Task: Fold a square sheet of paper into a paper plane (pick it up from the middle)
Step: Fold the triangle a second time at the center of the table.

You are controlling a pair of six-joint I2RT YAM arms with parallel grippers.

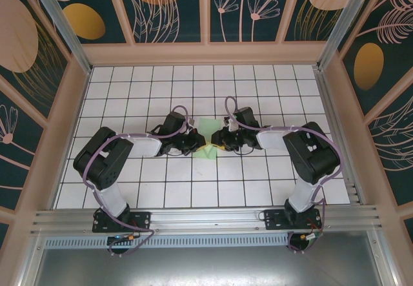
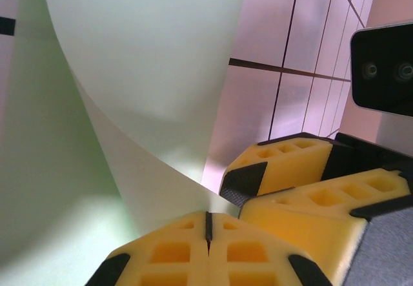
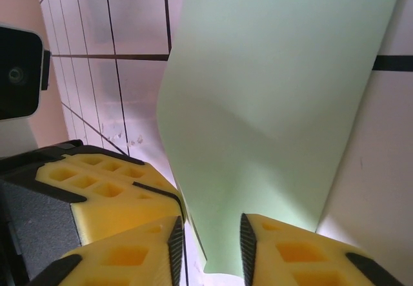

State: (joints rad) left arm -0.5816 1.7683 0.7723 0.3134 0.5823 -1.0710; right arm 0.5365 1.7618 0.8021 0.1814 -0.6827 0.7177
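Observation:
The square sheet of paper (image 1: 208, 127) is pale mint green and is lifted and bent between the two grippers at mid table. My left gripper (image 2: 208, 224) is shut on one edge of the sheet (image 2: 142, 73), which curves up and away from its yellow fingers. My right gripper (image 3: 211, 247) is open, its pads apart with a corner of the sheet (image 3: 277, 92) hanging in the gap. In the top view the left gripper (image 1: 195, 143) and the right gripper (image 1: 219, 141) almost touch. The paper plane is not yet made.
The white grid-tiled table (image 1: 161, 189) spreads all round the grippers. Wooden walls (image 1: 206, 53) close the back and sides. The right gripper's fingers (image 2: 284, 166) sit close beside the left gripper. The left gripper's fingers (image 3: 110, 183) show beside the right gripper.

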